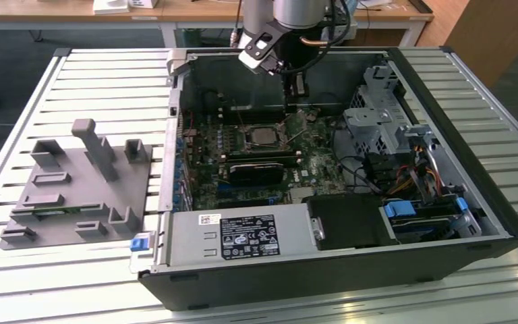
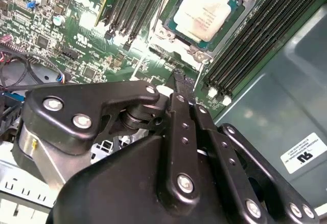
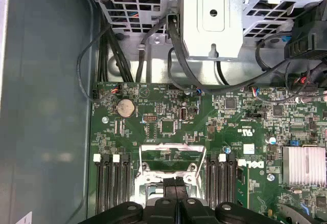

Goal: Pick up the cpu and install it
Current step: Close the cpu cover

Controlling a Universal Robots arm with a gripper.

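The cpu (image 1: 261, 137) lies flat in its socket on the green motherboard (image 1: 241, 192) inside the open computer case, its silver top (image 2: 204, 8) facing up. My gripper (image 1: 291, 101) hangs over the board just beside the socket, towards the drive cage. In both wrist views the black fingers (image 2: 180, 88) are pressed together with nothing between them. The gripper's tip (image 3: 173, 184) sits over the metal socket frame (image 3: 166, 157), close to the cpu but apart from it.
Memory slots (image 2: 255, 35) flank the socket. A black module (image 1: 259, 172) lies nearer the front, then the power supply (image 1: 241, 236). A metal drive cage (image 1: 380, 121) and cables (image 1: 376, 182) fill the exterior view's right. A grey fixture plate with blocks (image 1: 70, 192) lies outside, on the left.
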